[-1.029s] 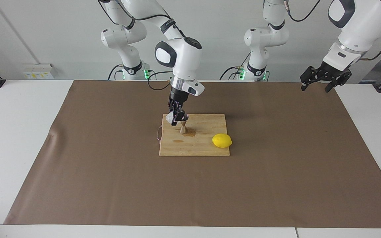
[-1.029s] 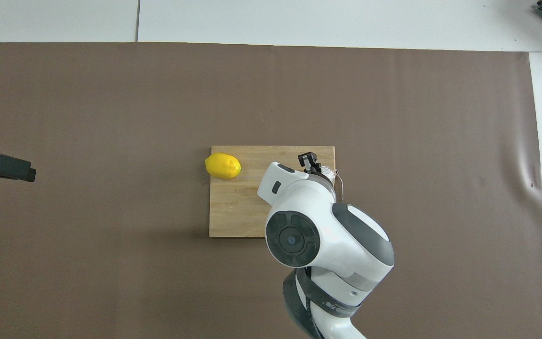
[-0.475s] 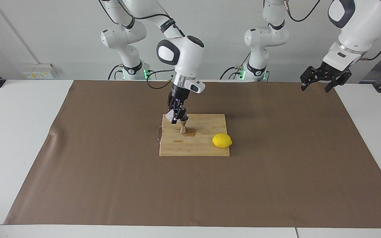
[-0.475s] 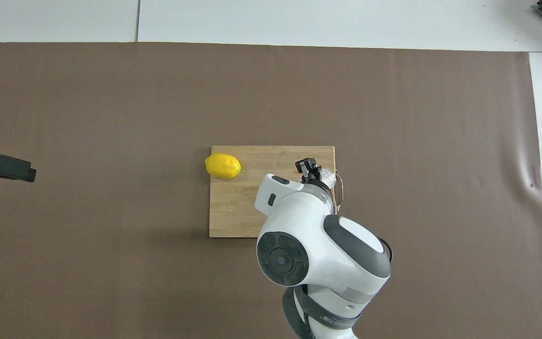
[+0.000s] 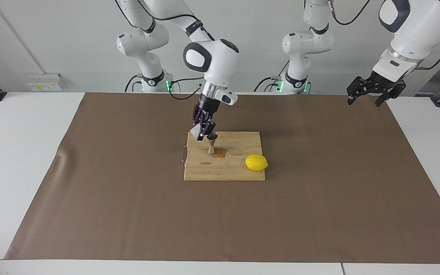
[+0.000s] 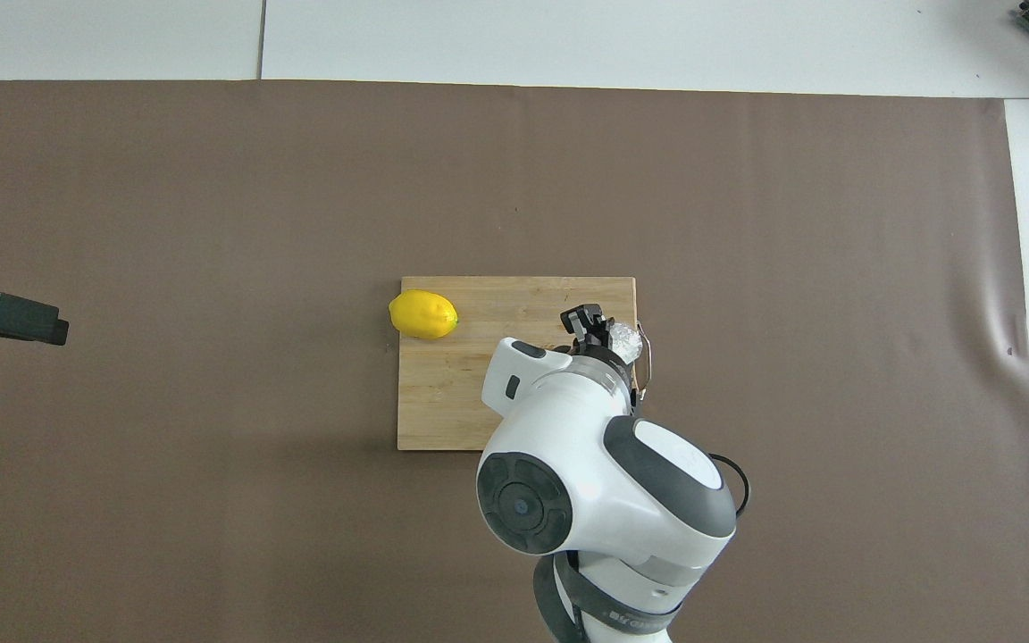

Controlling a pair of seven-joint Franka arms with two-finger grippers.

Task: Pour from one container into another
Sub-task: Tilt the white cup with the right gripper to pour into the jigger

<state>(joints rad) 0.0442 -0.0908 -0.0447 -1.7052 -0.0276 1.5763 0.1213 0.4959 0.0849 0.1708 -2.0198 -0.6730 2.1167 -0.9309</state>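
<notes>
On the wooden cutting board (image 5: 235,170) stands the steel jigger (image 5: 212,146), upright, with a dark wet patch (image 5: 220,154) at its foot. My right gripper (image 5: 203,131) hangs just above the jigger, shut on the small translucent whitish cup (image 5: 196,132), which it holds tilted at the jigger's top, on the right arm's side. In the overhead view the cup (image 6: 626,338) shows beside the right gripper (image 6: 593,323), and the arm hides the jigger. My left gripper (image 5: 364,102) waits open in the air at the left arm's end of the table.
A yellow lemon (image 5: 256,162) lies on the board's corner toward the left arm's end, farther from the robots than the jigger. A thin metal loop (image 5: 183,154) sticks out of the board's edge toward the right arm's end. A brown mat (image 5: 128,198) covers the table.
My right gripper has risen a little with the cup and the arm has drawn back toward its base. The jigger, lemon and left arm have not moved.
</notes>
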